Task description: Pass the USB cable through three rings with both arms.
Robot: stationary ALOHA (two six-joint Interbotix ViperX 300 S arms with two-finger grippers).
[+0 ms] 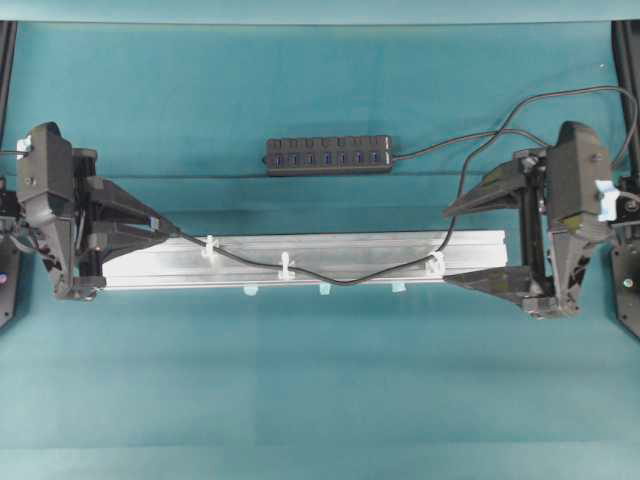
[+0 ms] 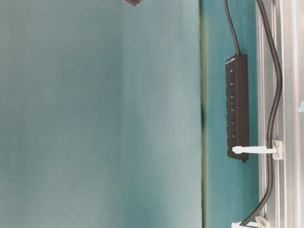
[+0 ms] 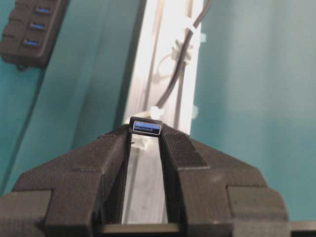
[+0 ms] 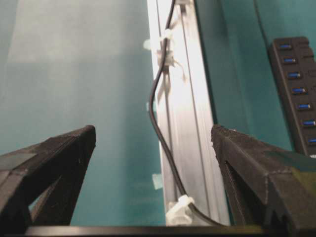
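Two grippers sit at opposite ends of the rail (image 1: pixel 300 262), one holding, one not. Nearest in the left wrist view, the left gripper (image 3: pixel 146 129) is clamped on the plug (image 3: pixel 146 126) of the cable (image 1: pixel 330 278), its blue-lined socket face showing between the fingertips. In the overhead view this gripper (image 1: pixel 165 228) rests at the rail's left end, with the cable leaving it toward the right.

Past the plug, the cable runs along the rail through the left ring (image 1: pixel 210 246), the middle ring (image 1: pixel 287 266) and the right ring (image 1: pixel 436 266), sagging toward the rail's near edge between the last two. All three rings stand upright on the rail, spaced well apart.

At the rail's right end the right gripper (image 1: pixel 445 248) has its jaws spread wide, one finger on each side of the rail, with nothing between them but the cable passing below; it grips nothing. In its wrist view the cable (image 4: pixel 160 123) snakes away up the rail.

Beyond, the cable loops off the rail, climbs past the right gripper and curves back to a black USB hub (image 1: pixel 328 154) lying on the teal table (image 1: pixel 320 380) behind the rail.
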